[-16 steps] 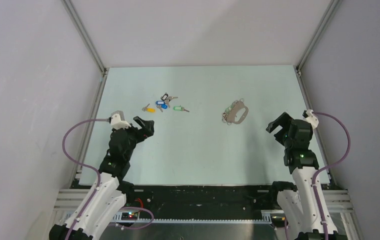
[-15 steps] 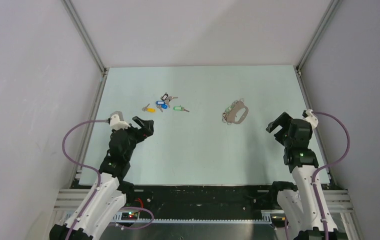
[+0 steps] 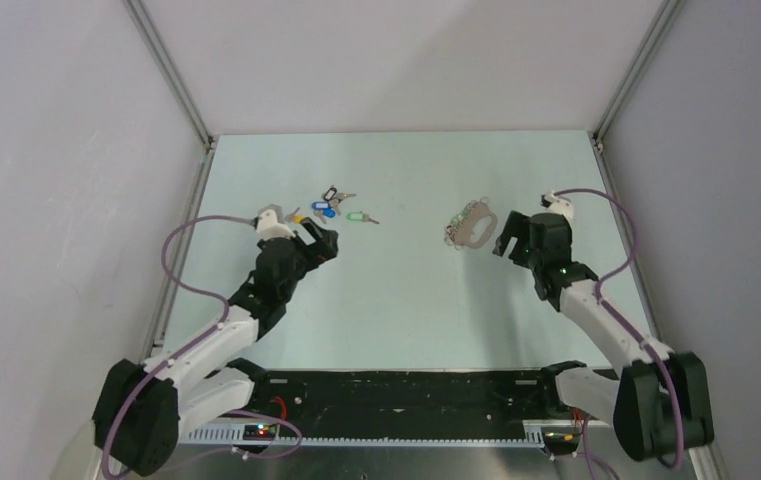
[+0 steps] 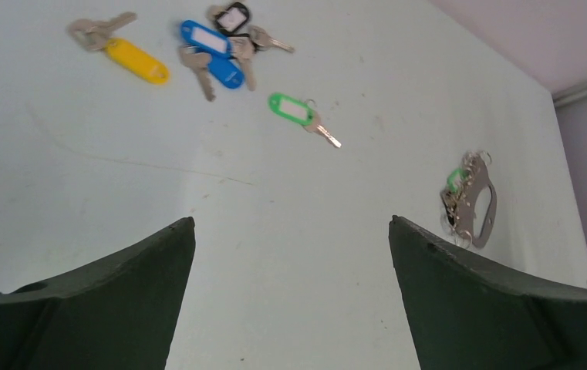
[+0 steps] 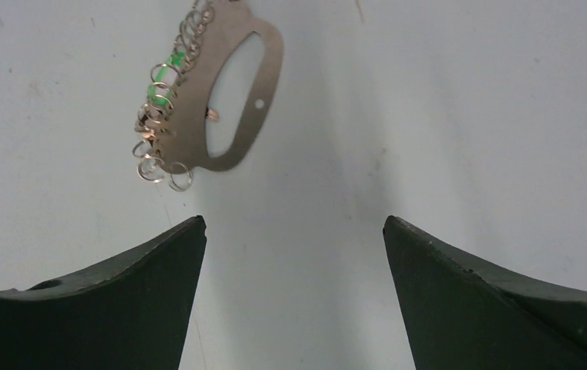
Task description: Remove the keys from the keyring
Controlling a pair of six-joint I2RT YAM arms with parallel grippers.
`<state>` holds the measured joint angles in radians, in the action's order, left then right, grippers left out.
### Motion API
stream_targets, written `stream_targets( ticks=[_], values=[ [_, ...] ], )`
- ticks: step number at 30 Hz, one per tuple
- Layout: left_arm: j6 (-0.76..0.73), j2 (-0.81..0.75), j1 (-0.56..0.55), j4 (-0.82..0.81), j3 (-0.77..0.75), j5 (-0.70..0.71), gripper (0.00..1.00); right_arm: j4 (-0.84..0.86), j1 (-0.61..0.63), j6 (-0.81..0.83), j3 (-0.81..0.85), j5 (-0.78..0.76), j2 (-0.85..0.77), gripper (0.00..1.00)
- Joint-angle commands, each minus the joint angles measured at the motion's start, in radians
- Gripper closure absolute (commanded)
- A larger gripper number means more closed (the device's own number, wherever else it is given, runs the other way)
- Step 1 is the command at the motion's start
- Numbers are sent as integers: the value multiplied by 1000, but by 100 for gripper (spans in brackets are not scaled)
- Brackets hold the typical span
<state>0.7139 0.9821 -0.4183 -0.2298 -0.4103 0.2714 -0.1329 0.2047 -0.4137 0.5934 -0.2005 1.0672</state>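
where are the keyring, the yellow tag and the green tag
keyring (image 5: 191,123), right wrist view, wide band of the strap loop
yellow tag (image 4: 137,60), left wrist view, middle of the tag
green tag (image 4: 290,109), left wrist view, its middle

The grey-brown oval keyring (image 5: 268,77) lies flat, the keys (image 5: 157,116), perhaps only small rings, bunched along its edge.

Black-and-white arms (image 3: 266,280), purple cables (image 3: 167,252)

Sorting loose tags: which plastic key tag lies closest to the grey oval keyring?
The green plastic key tag, rightmost; the yellow tag, blue tags and black-rimmed tag lie farther from the keyring.
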Motion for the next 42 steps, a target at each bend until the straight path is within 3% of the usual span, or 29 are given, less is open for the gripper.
stream_targets(
  ticks=[1,9,19,29,31,34,36,42],
  values=[
    [-140,47,-137,-126,-48,138,2,202,24,66,90,18,141,10],
    [-204,72,-173,-337,9,31,2,162,69,137,320,113,454,22],
    [-214,132,-174,-362,-19,-27,3,73,125,156,568,151,739,35],
    [-220,91,-173,-363,-11,-45,3,-69,159,133,708,127,915,37],
    [-224,89,-172,-362,-9,-46,3,-90,162,131,720,117,939,46],
    [-232,91,-174,-362,-12,-53,4,-140,170,135,751,96,955,81],
    [-236,97,-174,-363,-15,-62,4,-158,182,143,751,72,923,98],
    [-254,145,-173,-383,-41,-155,4,-69,234,228,600,103,686,100]
  ],
)
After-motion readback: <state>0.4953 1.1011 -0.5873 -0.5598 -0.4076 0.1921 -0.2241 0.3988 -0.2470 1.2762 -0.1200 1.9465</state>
